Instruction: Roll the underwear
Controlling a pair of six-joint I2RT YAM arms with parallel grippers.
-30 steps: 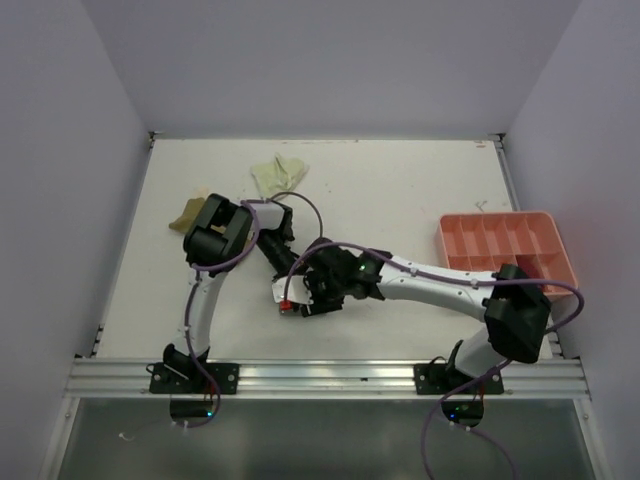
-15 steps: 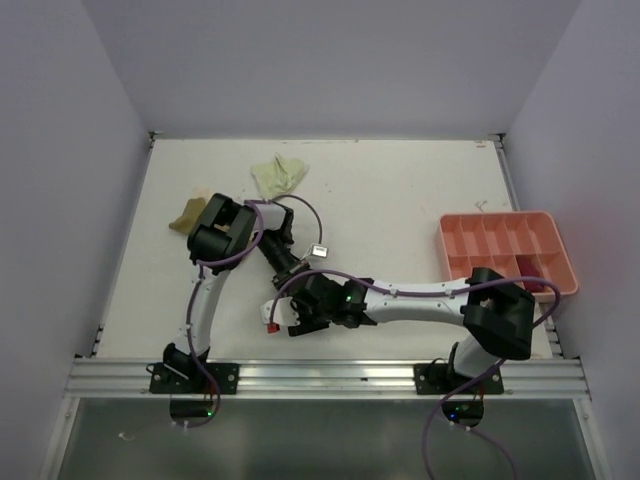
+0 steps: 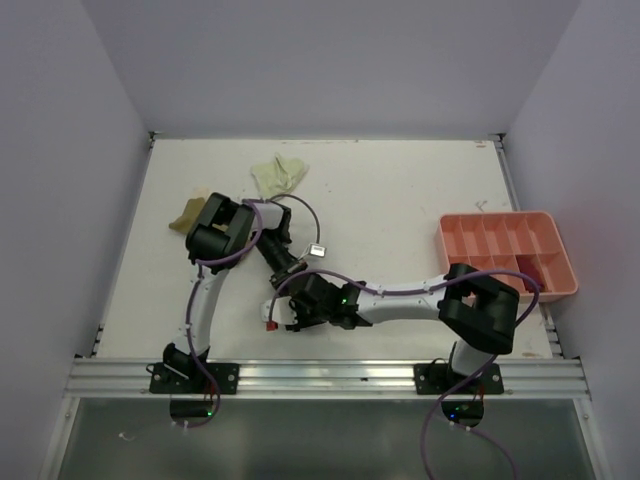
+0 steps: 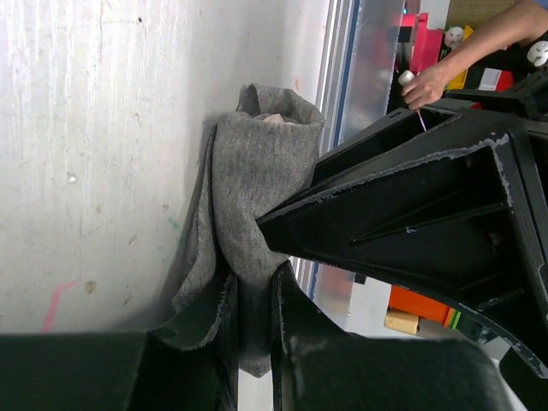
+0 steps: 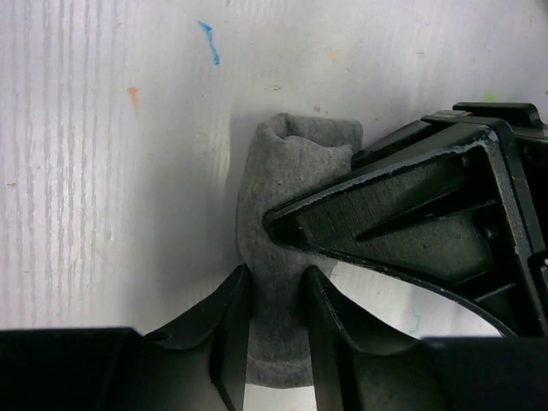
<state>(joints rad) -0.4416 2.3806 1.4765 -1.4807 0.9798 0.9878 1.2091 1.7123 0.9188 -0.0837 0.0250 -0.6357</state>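
The pale, scuffed wooden table (image 3: 400, 190) is filling most of the overhead view, its grain carrying small flecks of paint. The white-and-black left arm (image 3: 205, 295) is rising from its base and folding back toward the near centre, while the right arm (image 3: 410, 298) is stretching low and leftward across the front of the table to meet it. At the right edge a salmon-pink plastic tray (image 3: 497, 215) is sitting, rectangular and split into compartments. Far back on the left, the pale yellow-green underwear (image 3: 279, 175) is lying crumpled, and the olive-tan underwear (image 3: 186, 213) is lying bunched near the left edge, partly behind the left arm.

The grey underwear (image 4: 257, 188) is resting on the table left of centre, close to the near edge, under both wrists. It is a soft knit, wrapped into a stubby upright-looking roll with a puckered open end and a loose flap trailing on one side.

The left gripper (image 4: 254, 295) is pinching the lower part of this roll, its matte black fingers pressed close together on the cloth. The right gripper (image 5: 278, 282) is clasping the roll from another side, its curved fingers hugging the fabric on both flanks, while the other gripper's broad, scratched wedge-shaped finger is pressing into the roll's side.
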